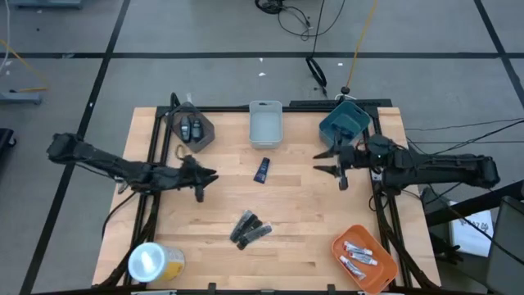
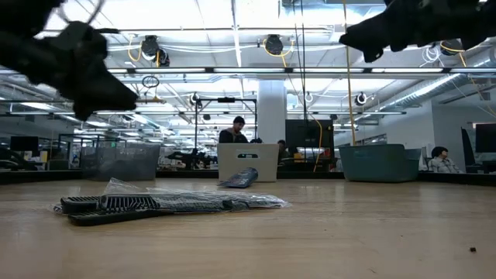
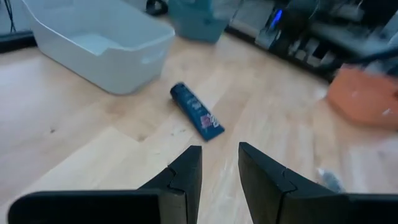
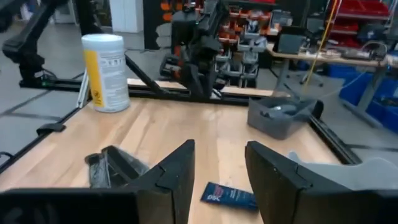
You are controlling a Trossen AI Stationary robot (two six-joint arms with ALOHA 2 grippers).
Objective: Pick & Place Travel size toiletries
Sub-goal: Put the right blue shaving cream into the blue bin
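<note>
A dark blue packet [image 1: 262, 170] lies flat mid-table, also seen in the left wrist view [image 3: 196, 112] and the right wrist view [image 4: 229, 195]. Black sticks in clear wrap [image 1: 250, 229] lie nearer the near edge [image 2: 155, 204]. Two dark grey oval pieces [image 1: 191, 129] sit in a grey bin. Silvery-white tubes [image 1: 359, 256] lie in an orange bin. My left gripper [image 1: 208, 183] hovers mostly closed, left of the packet [image 3: 219, 168]. My right gripper [image 1: 320, 162] hovers open, right of it [image 4: 217, 168].
A white bin [image 1: 265, 124] and a teal bin [image 1: 344, 123] stand at the far edge, and the grey bin [image 1: 203, 131] stands far left. The orange bin [image 1: 381, 266] sits in the near right corner. A yellow roll with a white top [image 1: 154, 260] stands near left. People show beyond the table.
</note>
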